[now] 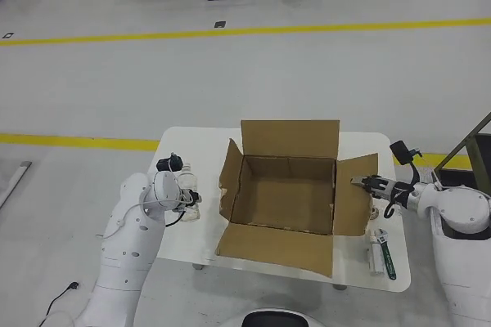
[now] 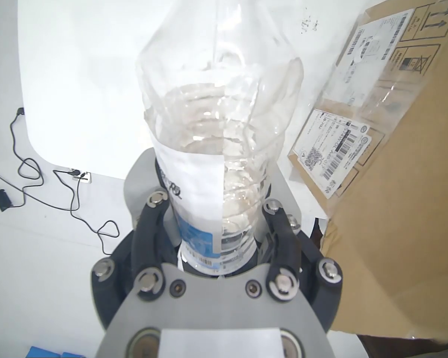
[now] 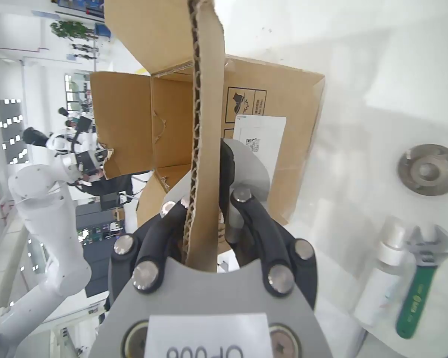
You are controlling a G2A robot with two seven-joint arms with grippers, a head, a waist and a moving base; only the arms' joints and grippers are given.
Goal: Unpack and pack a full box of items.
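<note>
Right gripper [image 3: 205, 203] pinches the box's right flap [image 3: 205, 94] edge-on between its black fingers. That arm comes in from the right side of the table [image 1: 188, 237], with the forearm lying low and pointing toward the box. In the top view the right gripper [image 1: 362, 183] meets the flap [image 1: 356, 192] at its outer edge.

Left gripper [image 2: 216, 204] is clamped around a clear bottle [image 2: 216, 94]. The left arm is bent, and its wrist is over the table's left part, just beside the box's left side. From above, the left gripper [image 1: 182, 196] and the bottle [image 1: 186, 176] sit close to the left flap, which has a ragged edge.

The cardboard box [image 1: 290, 139] stands mid-table with all four flaps spread open and its brown floor showing. Shipping labels and handling marks are on its outer walls.

The bottle is ribbed, see-through plastic with a white label that has a blue patch.

To the right of the box lie a wrench [image 3: 418, 292] with a green handle, a small white bottle [image 3: 380, 281] touching it, and a round metal flange [image 3: 425, 169] set apart from them.
</note>
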